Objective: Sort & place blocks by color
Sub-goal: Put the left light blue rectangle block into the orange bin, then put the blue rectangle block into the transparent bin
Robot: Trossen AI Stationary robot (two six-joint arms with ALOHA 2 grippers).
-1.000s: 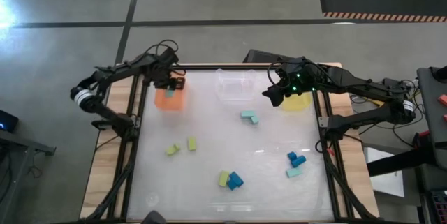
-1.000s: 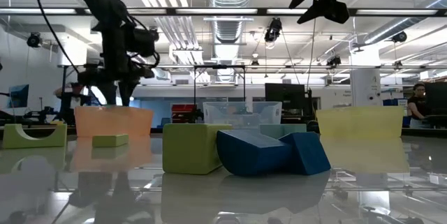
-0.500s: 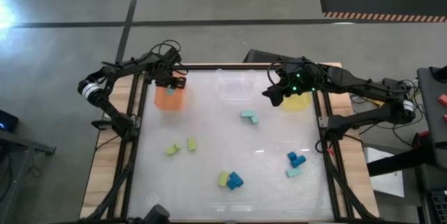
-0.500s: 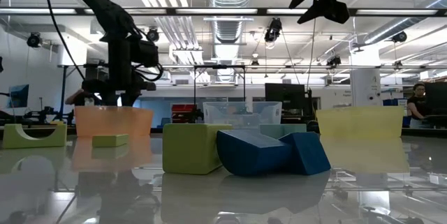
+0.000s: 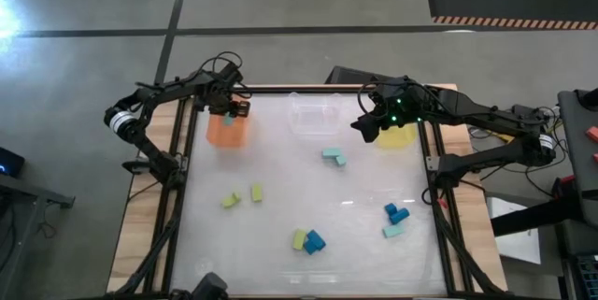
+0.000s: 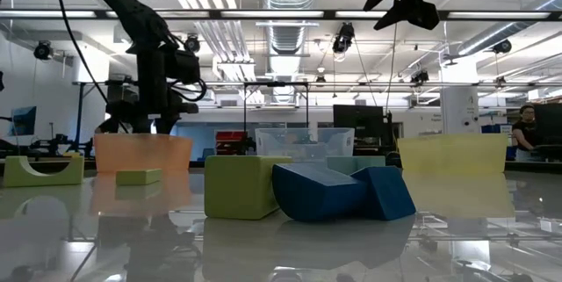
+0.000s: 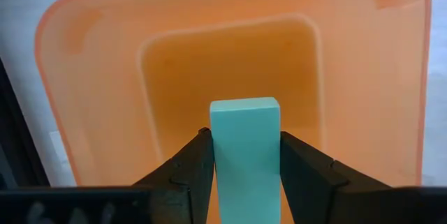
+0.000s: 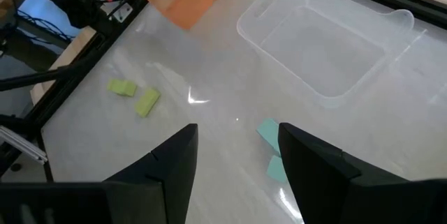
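Note:
My left gripper [image 5: 231,109] hovers over the orange tray [image 5: 224,134] at the table's far left, shut on a pale teal block [image 7: 245,147]. My right gripper [image 5: 366,127] waits open, high above the table beside the yellow tray [image 5: 400,135]. Loose blocks lie flat on the table. A teal pair [image 5: 334,157] sits mid-table and two yellow-green blocks [image 5: 243,196] to the left. A yellow-green one [image 5: 299,239] touches a blue one [image 5: 315,241] near the front. Blue [image 5: 396,213] and teal [image 5: 392,231] blocks lie at the right. My left gripper pinches the teal block by its two long sides [image 7: 220,155], one finger [image 7: 188,168] on each. The fingers point down from above. The block's free end [image 7: 245,109] sticks out past the fingertips. It is lifted clear above the orange tray's floor [image 7: 230,56].
A clear tray [image 5: 314,113] stands at the far edge between the orange and yellow trays. Black frame rails [image 5: 182,178] run along both sides of the table. In the low view the front yellow-green [image 6: 244,185] and blue [image 6: 338,191] blocks loom close.
My left gripper, still shut on the teal block, has shifted slightly toward the far edge over the orange tray, then held still. The right arm has kept still.

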